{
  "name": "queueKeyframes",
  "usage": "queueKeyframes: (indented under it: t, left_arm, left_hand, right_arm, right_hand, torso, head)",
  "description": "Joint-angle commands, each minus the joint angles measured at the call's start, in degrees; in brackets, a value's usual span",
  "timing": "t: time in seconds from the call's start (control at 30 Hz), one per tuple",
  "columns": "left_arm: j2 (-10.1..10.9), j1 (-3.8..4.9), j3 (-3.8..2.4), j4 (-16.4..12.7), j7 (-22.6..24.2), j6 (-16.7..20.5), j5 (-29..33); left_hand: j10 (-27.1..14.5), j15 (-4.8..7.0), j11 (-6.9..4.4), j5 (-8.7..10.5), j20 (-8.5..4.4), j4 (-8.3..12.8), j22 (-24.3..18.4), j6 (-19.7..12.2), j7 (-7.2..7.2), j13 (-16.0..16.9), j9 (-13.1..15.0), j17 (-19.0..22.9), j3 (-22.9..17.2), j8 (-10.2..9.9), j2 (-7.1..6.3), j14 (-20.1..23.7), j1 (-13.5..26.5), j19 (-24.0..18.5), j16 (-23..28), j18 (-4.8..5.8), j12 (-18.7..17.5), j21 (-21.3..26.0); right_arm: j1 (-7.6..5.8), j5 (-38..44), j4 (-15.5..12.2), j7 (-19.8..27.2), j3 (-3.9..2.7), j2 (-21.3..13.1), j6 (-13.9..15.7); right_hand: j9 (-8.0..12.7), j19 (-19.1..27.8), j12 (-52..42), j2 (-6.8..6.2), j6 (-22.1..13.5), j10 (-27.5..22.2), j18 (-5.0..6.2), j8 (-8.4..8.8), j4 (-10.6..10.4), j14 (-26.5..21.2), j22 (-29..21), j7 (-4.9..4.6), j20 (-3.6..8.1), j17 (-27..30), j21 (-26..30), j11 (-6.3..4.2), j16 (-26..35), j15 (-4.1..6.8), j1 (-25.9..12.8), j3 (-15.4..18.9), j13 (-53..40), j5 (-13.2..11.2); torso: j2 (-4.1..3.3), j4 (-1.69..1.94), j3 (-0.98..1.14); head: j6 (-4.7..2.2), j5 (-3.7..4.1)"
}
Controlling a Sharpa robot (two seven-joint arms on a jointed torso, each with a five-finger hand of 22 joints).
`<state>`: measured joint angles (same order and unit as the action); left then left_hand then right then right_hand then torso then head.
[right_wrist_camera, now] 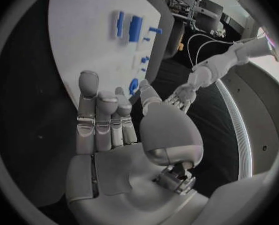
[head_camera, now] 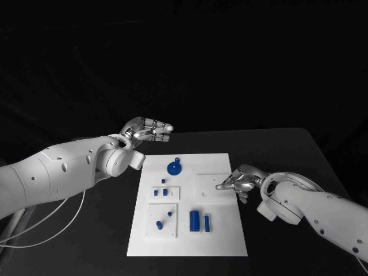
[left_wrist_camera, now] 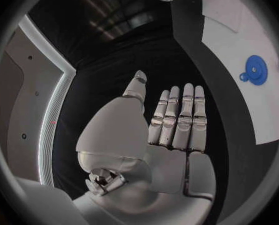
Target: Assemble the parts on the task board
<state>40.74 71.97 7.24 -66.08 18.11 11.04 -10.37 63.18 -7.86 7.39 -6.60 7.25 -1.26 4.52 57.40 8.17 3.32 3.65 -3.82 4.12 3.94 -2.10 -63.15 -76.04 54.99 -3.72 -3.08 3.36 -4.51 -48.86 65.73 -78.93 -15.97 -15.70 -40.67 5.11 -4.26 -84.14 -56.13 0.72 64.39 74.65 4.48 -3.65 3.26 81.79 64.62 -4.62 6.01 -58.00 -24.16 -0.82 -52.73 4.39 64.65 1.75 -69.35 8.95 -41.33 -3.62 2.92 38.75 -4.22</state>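
The white task board (head_camera: 188, 241) lies in the middle of the black table. A round blue part (head_camera: 175, 168) with a small tab lies near its far end. Small blue pieces (head_camera: 161, 192) stand in a square left of centre, and two more (head_camera: 163, 220) in the square below. Two blue bars (head_camera: 200, 221) lie flat beside them. My left hand (head_camera: 148, 130) hovers off the board's far left corner, fingers straight and holding nothing (left_wrist_camera: 171, 130). My right hand (head_camera: 240, 184) is at the board's right edge, fingers curled and holding nothing (right_wrist_camera: 114, 130).
A bare raised square (head_camera: 213, 183) sits on the board next to my right hand. Black tabletop (head_camera: 283, 149) runs round the board on all sides. A white cable (head_camera: 60, 221) trails under my left arm.
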Motion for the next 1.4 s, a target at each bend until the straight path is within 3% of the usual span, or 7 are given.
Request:
queueKeyframes:
  t: [0.03,0.77,0.83,0.87,0.93,1.03,1.4]
  left_arm:
    - [-0.85,-0.01,-0.04,1.71,3.36,1.81,3.35]
    - [-5.93,-0.82,-0.25,14.25,6.69,-0.17,14.34]
    - [-6.22,-1.05,-0.26,14.91,6.81,-0.45,14.64]
    - [-5.90,-0.91,-0.20,14.32,5.04,0.90,11.65]
    - [-5.81,-1.00,-0.26,13.99,5.09,1.19,11.64]
    - [-5.36,-1.51,-0.59,12.22,5.40,2.68,11.58]
    - [-1.63,-5.63,-3.25,-2.22,7.91,14.84,11.09]
  left_hand:
    - [0.36,0.02,-0.04,-0.25,-0.04,0.57,-0.10,0.60,-0.02,0.07,0.05,0.00,0.06,-0.14,0.91,-0.48,0.05,0.23,0.18,1.05,0.12,-0.31]
    - [-4.90,0.46,-0.73,-0.16,3.56,2.12,-0.24,-3.19,-1.90,-0.01,-0.20,0.25,0.64,-0.31,2.25,4.78,1.07,-1.31,0.31,-2.99,0.00,0.11]
    - [-4.93,0.46,-0.77,-0.18,3.64,2.20,-0.24,-2.96,-2.01,-0.01,-0.19,0.25,0.66,-0.29,2.47,4.74,1.05,-1.34,0.31,-3.09,0.00,0.11]
    - [-22.06,7.86,-7.39,6.60,-7.25,1.26,-4.52,-57.40,-8.17,-3.32,-3.65,3.82,-4.12,-3.94,2.10,22.03,23.51,-54.99,3.72,3.08,-3.36,4.51]
    - [-63.18,7.86,-7.39,6.60,-7.25,1.26,-4.52,-57.40,-8.17,-3.32,-3.65,3.82,-4.12,-3.94,2.10,63.15,25.95,-54.99,3.72,3.08,-3.36,4.51]
    - [-63.18,7.86,-7.39,6.60,-7.25,1.26,-4.52,-57.40,-8.17,-3.32,-3.65,3.82,-4.12,-3.94,2.10,63.15,32.39,-54.99,3.72,3.08,-3.36,4.51]
    - [-63.18,7.86,-7.39,6.60,-7.25,1.26,-4.52,-57.40,-8.17,-3.32,-3.65,3.82,-4.12,-3.94,2.10,63.15,76.04,-54.99,3.72,3.08,-3.36,4.51]
  right_arm:
    - [-1.70,-9.99,4.72,15.54,-0.13,0.63,5.31]
    - [-6.77,-34.40,29.84,34.45,-4.43,10.17,0.14]
    - [-6.81,-34.79,30.14,34.81,-4.52,10.32,-0.21]
    - [-6.75,-30.99,29.83,30.92,-4.43,10.15,2.61]
    - [-6.78,-31.28,29.50,31.04,-4.27,10.03,2.91]
    - [-6.98,-32.78,27.73,31.68,-3.40,9.42,4.49]
    - [-8.59,-45.06,13.28,36.93,3.72,4.41,17.35]
  right_hand:
    - [0.08,-0.65,7.88,1.53,-0.43,-3.24,0.91,0.02,1.54,-1.88,-3.45,-0.06,-0.59,4.68,5.92,0.05,5.01,-0.17,0.27,1.20,6.24,0.57]
    - [0.81,29.74,52.68,6.01,-8.86,-16.00,3.63,0.20,7.45,-20.51,-60.87,-2.02,-16.62,54.54,19.97,8.67,49.22,-12.00,1.88,0.04,66.04,2.35]
    - [0.81,29.99,52.69,6.19,-8.69,-15.95,3.71,0.20,7.40,-20.69,-60.87,-2.19,-16.72,54.56,20.03,8.83,49.21,-12.17,1.82,-0.11,66.03,1.86]
    - [4.26,84.14,56.13,-0.72,-64.39,-33.45,-4.48,3.65,-3.26,-38.84,-64.62,4.62,-6.01,58.00,24.16,0.82,52.73,-4.39,-18.18,-1.75,69.35,-8.95]
    - [4.26,84.14,56.13,-0.72,-64.39,-74.65,-4.48,3.65,-3.26,-40.96,-64.62,4.62,-6.01,58.00,24.16,0.82,52.73,-4.39,-20.14,-1.75,69.35,-8.95]
    - [4.26,84.14,56.13,-0.72,-64.39,-74.65,-4.48,3.65,-3.26,-81.79,-64.62,4.62,-6.01,58.00,24.16,0.82,52.73,-4.39,-64.65,-1.75,69.35,-8.95]
    - [4.26,84.14,56.13,-0.72,-64.39,-74.65,-4.48,3.65,-3.26,-81.79,-64.62,4.62,-6.01,58.00,24.16,0.82,52.73,-4.39,-64.65,-1.75,69.35,-8.95]
  torso:
    - [1.33,-0.67,-0.48]
    - [4.79,-1.54,0.28]
    - [4.84,-1.48,0.36]
    - [4.47,-1.64,0.18]
    - [4.64,-1.49,0.09]
    - [5.53,-0.66,-0.39]
    - [9.91,3.40,-2.79]
  head:
    - [-2.03,0.80]
    - [-8.06,-0.08]
    - [-8.17,-0.41]
    - [-7.96,0.04]
    - [-7.85,0.16]
    - [-7.30,0.82]
    - [-4.53,4.05]
